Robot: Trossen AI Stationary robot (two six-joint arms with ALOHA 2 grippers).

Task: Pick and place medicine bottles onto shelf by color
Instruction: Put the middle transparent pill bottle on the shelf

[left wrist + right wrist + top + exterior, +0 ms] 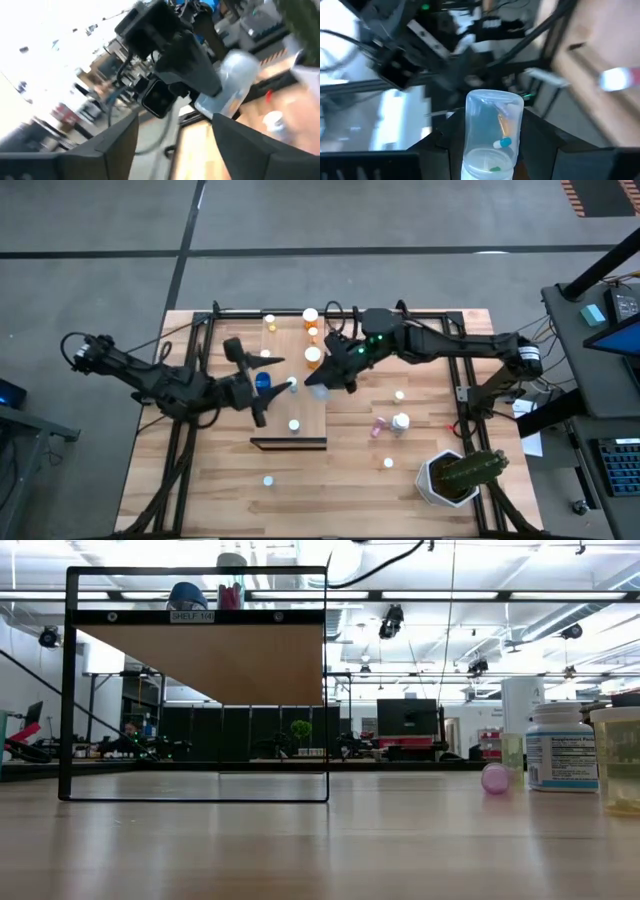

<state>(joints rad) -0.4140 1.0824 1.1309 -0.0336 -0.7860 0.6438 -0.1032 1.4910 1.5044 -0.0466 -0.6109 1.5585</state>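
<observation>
Two arms meet over the shelf (pixel 312 412), the pale board in the middle of the planked table (pixel 210 480). The right gripper (pixel 322 387) hangs above the shelf's right edge with its fingers clamped on a clear bottle (pixel 491 135); its wrist view shows the see-through body squeezed between the two dark fingers, a few small capsules loose inside. From the left wrist camera the same clear bottle (pixel 227 82) shows held under the right arm's black head.

The left gripper (pixel 272 385) sits at the shelf's left edge, fingers apart with nothing between them, its tips just beside the blue bottle (pixel 262 380), which stands on that edge. Whether metal touches it, I cannot tell.

Orange bottles (pixel 311 316) cluster on the far end of the shelf, one more orange bottle (pixel 313 357) nearer the middle. White-capped bottles (pixel 294 425) stand toward the shelf's near end. To the right of the shelf, on the table, lie a pink bottle (pixel 379 426) and a white one (pixel 400 421) just beside it. A cactus pot (pixel 455 475) stands well right of the shelf's near end.
</observation>
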